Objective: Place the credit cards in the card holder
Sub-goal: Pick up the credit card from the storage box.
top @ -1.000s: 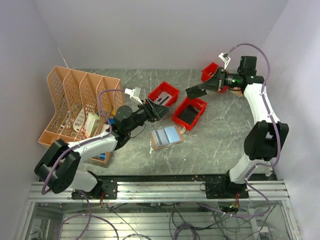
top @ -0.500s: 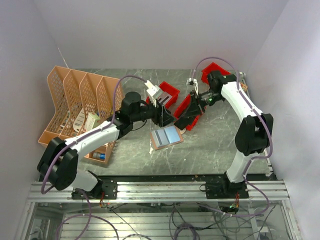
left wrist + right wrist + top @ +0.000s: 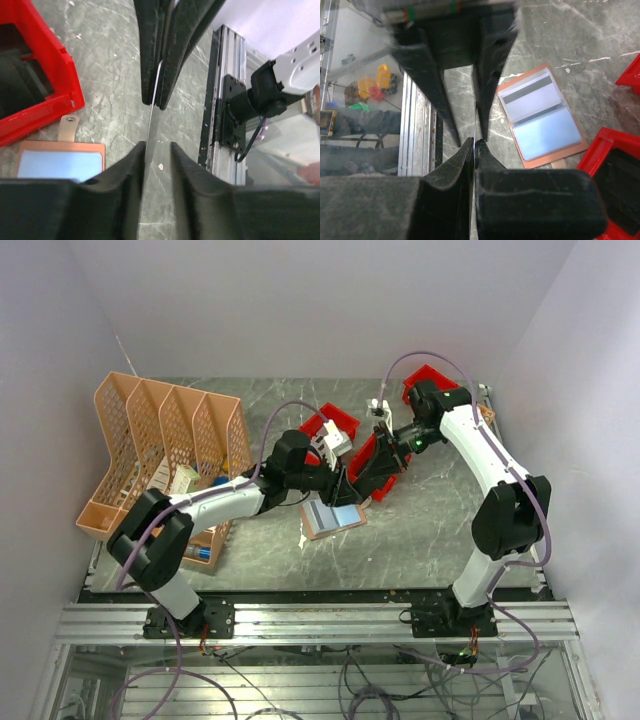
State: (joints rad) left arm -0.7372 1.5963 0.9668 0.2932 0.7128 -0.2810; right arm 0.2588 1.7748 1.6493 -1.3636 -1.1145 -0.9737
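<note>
Arms meet tip to tip above the grey marbled table (image 3: 110,60), high over the card holder (image 3: 60,145). The right gripper (image 3: 474,145) is clenched on a thin card (image 3: 152,122). Both wrist cameras see it edge-on, so I can't make out its colour or face. That card sticks out from the right fingers and runs into the gap of the left gripper (image 3: 158,150), whose jaws stand apart on either side of it. The card sits nearer one finger than the other, and whether it touches that finger I can't tell. The card holder lies open and flat on the table, just beside a red bin (image 3: 55,60), with a small strap tab poking from one edge. Two cards lie in it: a light blue card (image 3: 547,132) in one half and a whitish-grey card (image 3: 530,100) with a dark stripe in the other. A peach mesh file rack (image 3: 150,430) stands well off to the left.
</note>
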